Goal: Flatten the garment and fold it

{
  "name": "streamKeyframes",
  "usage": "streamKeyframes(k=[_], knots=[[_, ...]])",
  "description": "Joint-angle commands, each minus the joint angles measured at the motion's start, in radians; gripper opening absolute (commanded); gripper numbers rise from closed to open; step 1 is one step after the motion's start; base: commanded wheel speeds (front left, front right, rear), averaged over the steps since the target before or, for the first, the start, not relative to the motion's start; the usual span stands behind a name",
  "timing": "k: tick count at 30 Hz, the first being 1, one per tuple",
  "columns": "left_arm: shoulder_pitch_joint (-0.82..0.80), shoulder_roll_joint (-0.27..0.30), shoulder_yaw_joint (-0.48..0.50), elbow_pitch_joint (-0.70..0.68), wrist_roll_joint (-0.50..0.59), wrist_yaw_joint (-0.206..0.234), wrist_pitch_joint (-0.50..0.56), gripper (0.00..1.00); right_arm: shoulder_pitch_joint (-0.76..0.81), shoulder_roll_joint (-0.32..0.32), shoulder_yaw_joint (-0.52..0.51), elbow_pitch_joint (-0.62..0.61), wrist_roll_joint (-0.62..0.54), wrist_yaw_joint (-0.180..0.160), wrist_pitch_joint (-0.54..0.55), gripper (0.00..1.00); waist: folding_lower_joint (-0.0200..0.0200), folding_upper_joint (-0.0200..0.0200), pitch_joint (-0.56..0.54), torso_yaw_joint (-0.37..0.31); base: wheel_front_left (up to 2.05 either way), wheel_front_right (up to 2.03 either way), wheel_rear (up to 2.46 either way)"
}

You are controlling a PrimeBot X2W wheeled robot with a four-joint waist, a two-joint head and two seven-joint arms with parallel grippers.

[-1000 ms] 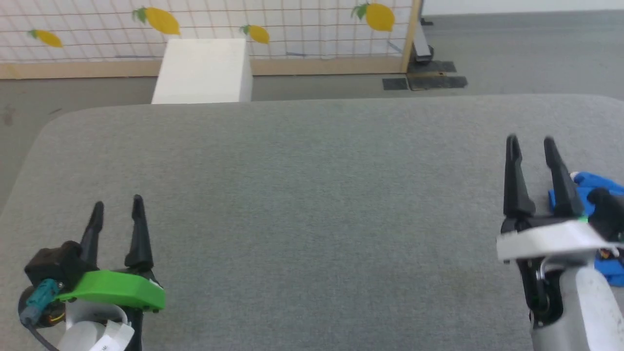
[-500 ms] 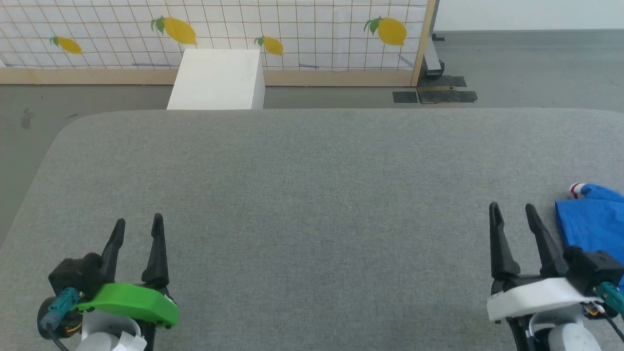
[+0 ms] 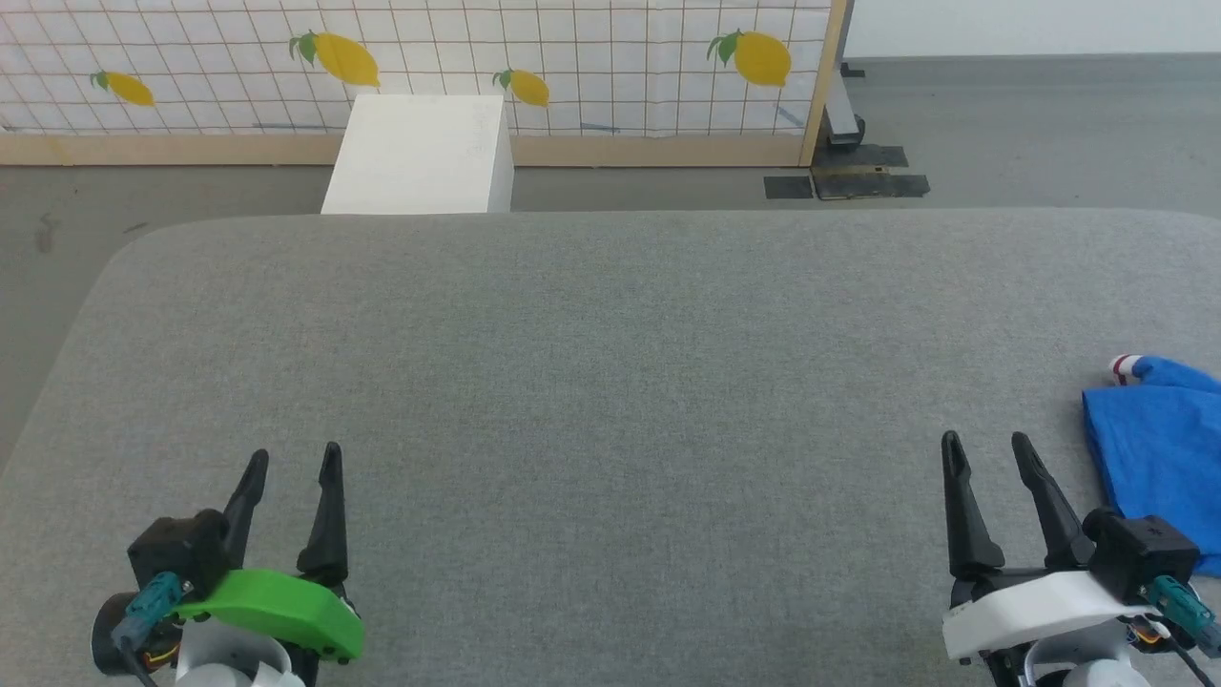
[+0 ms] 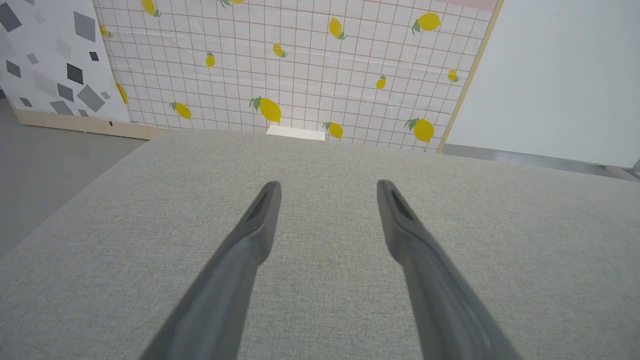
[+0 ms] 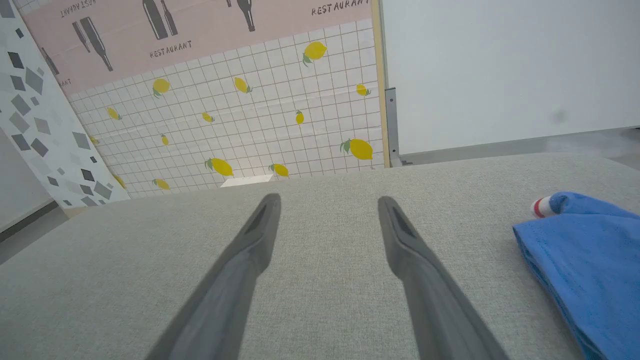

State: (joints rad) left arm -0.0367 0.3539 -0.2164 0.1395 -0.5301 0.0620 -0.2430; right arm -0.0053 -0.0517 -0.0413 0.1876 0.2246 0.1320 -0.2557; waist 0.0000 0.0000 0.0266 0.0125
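Observation:
The garment (image 3: 1159,458) is bright blue cloth lying at the right edge of the grey padded table (image 3: 610,382), running out of the head view; a red-and-white trim bit (image 3: 1124,367) pokes out at its far corner. It also shows in the right wrist view as the garment (image 5: 585,260), to the right of the fingers. My right gripper (image 3: 986,442) stands open just left of the cloth, not touching it, with bare table between its fingers (image 5: 260,235). My left gripper (image 3: 294,454) is open near the front left, its fingers (image 4: 260,215) over bare fabric.
Beyond the table's far edge stands a white box (image 3: 420,153) on the grey floor. Behind it runs a lemon-patterned grid panel (image 3: 572,57) with a wooden base. A metal stand foot and dark floor tape (image 3: 844,181) lie at the far right.
My right gripper has drawn back toward the near edge, off the blue cloth, which now lies uncovered. The left gripper also sits slightly nearer and lower. The head view has shifted a little.

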Motion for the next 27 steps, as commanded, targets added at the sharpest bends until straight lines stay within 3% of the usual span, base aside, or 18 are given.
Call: streamKeyframes(k=[1, 27], knots=[[0.004, 0.007, -0.005, 0.006, 0.007, -0.004, -0.001, 1.0, 0.007, 0.001, 0.0, 0.003, -0.006, -0.001, -0.002, 1.0, 0.0, 0.0, 0.001, 0.0, 0.0, 0.0, 0.0], [-0.001, 0.003, 0.0, 0.014, 0.005, -0.003, -0.013, 1.0, 0.012, 0.001, 0.0, 0.016, 0.0, -0.001, 0.012, 1.0, 0.0, 0.0, -0.003, 0.001, 0.0, 0.0, 0.0]])
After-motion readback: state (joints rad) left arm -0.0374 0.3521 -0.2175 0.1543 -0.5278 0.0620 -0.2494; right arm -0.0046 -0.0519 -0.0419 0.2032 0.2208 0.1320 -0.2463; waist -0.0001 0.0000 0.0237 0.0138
